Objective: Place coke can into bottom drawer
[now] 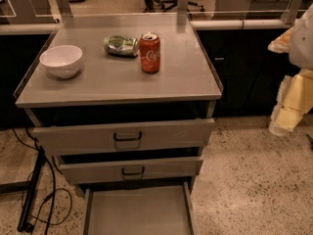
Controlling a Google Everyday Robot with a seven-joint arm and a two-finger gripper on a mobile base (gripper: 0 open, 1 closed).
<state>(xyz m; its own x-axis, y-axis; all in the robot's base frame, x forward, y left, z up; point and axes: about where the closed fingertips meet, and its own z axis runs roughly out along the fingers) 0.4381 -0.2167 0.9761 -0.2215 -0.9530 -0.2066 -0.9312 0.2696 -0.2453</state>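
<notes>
Now the coke can [149, 53] stands upright on the cabinet top [112, 84], just beside a green can [121, 46], its long axis vertical. The gripper [291, 102] hangs off the cabinet's right side, well apart, so the coke can lies to its left; the gripper is wide open. The bottom drawer [137, 212] is open below.

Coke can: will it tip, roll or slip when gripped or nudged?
The coke can stands upright, tall for its base, so a high push would probably tip it; it could then roll. Its smooth wall looks slippery. The crushed green can lies close beside it and might get bumped. The gripper sits at the view's right edge.
</notes>
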